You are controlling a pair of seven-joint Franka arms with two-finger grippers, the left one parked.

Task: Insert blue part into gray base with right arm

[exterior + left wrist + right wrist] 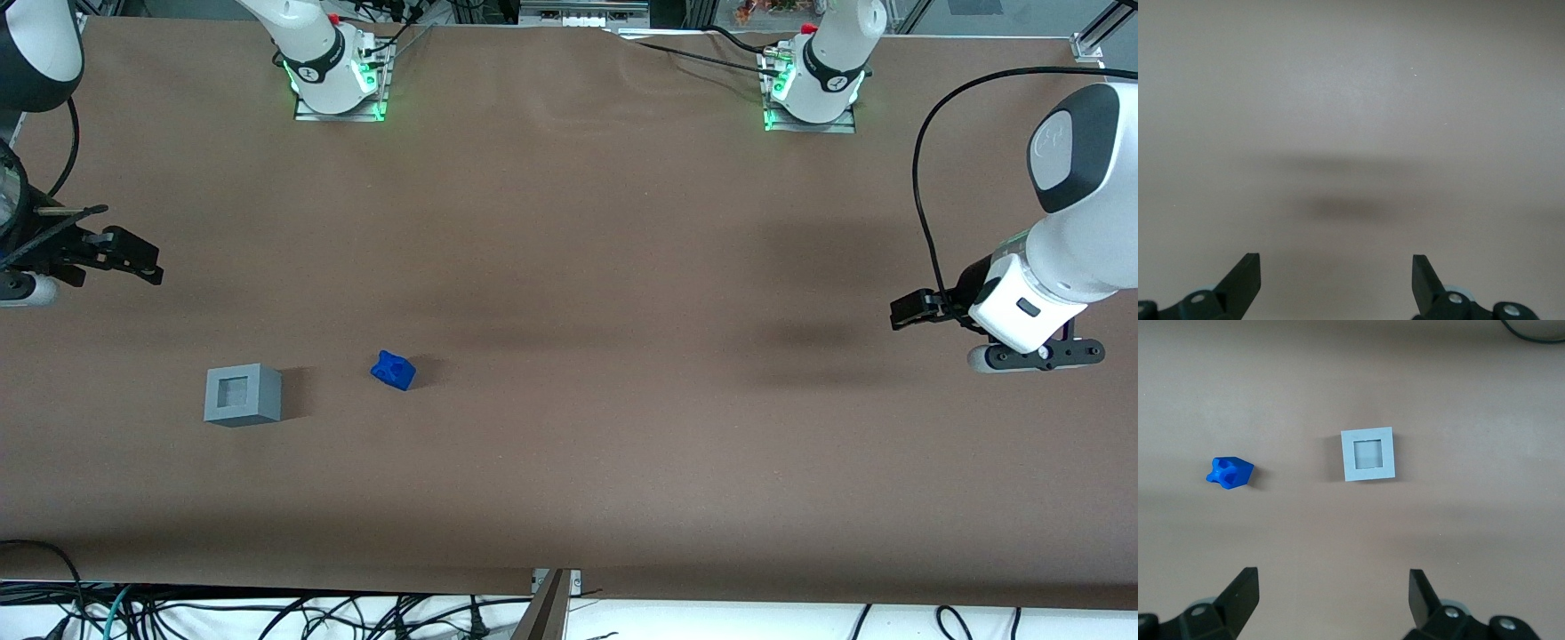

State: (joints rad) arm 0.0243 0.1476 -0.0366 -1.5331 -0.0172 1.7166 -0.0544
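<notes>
Blue part (393,370): lying on the brown tabletop (622,267), not yet inserted, beside the gray base and well apart from it, sitting slightly farther from the front camera than the base; showing in the right wrist view (1230,473) as a lumpy piece casting a small shadow.

Gray base (243,395): resting on the tabletop toward the working arm's end, recess facing upward and holding nothing, seen as a square opening from above (1368,454).

Pincer (124,258) of the right arm (36,53): hovering above the tabletop toward the working arm's end, farther from the front camera than both pieces, touching neither; fingers (1241,590) standing wide apart, gripping nothing.
</notes>
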